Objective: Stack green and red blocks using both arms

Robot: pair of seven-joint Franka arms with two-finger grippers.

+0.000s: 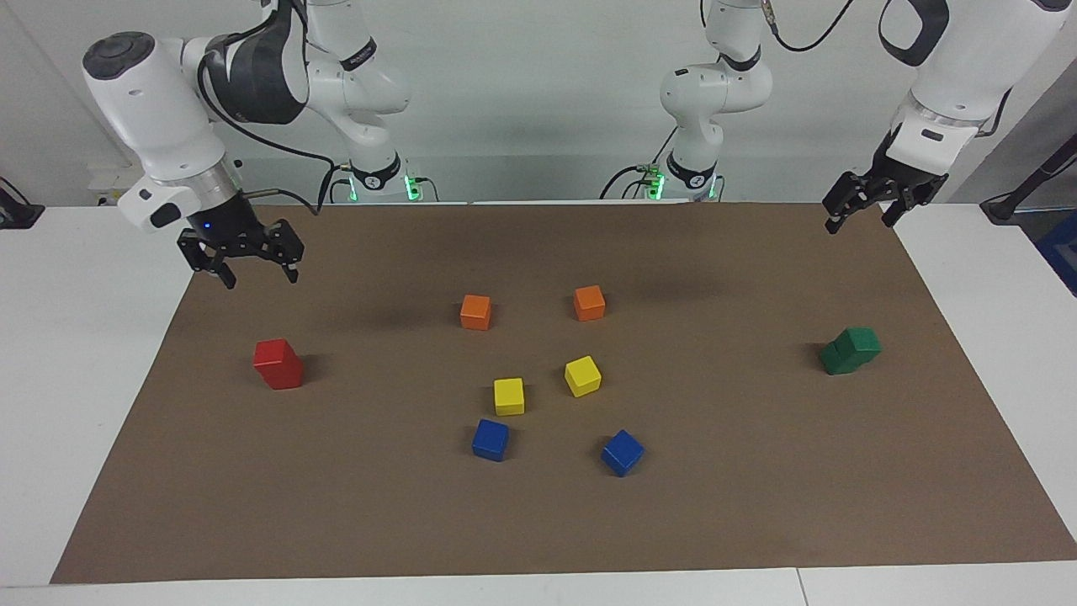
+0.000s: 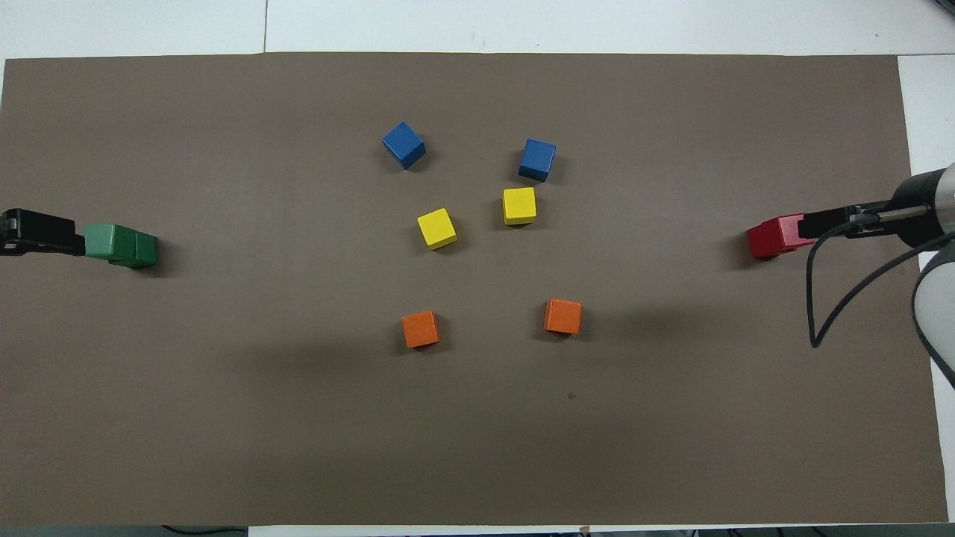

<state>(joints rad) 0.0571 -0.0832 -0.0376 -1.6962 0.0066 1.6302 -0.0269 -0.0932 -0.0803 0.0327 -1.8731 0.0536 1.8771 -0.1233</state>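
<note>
Two red blocks (image 1: 278,364) stand stacked on the brown mat toward the right arm's end; in the overhead view the red stack (image 2: 772,236) shows as one cube. My right gripper (image 1: 259,278) hangs open and empty in the air over the mat beside that stack; from overhead the right gripper (image 2: 828,222) overlaps the stack's edge. Two green blocks (image 1: 851,350) sit stacked toward the left arm's end, the upper one shifted off the lower; the green stack (image 2: 119,245) shows from above too. My left gripper (image 1: 856,224) waits high over the mat's edge, open and empty, and the left gripper (image 2: 41,233) shows beside the green stack.
In the middle of the mat (image 1: 757,471) lie two orange cubes (image 1: 475,311) (image 1: 589,303), two yellow cubes (image 1: 509,396) (image 1: 582,375) and two blue cubes (image 1: 490,439) (image 1: 622,452), all apart from each other. White table surrounds the mat.
</note>
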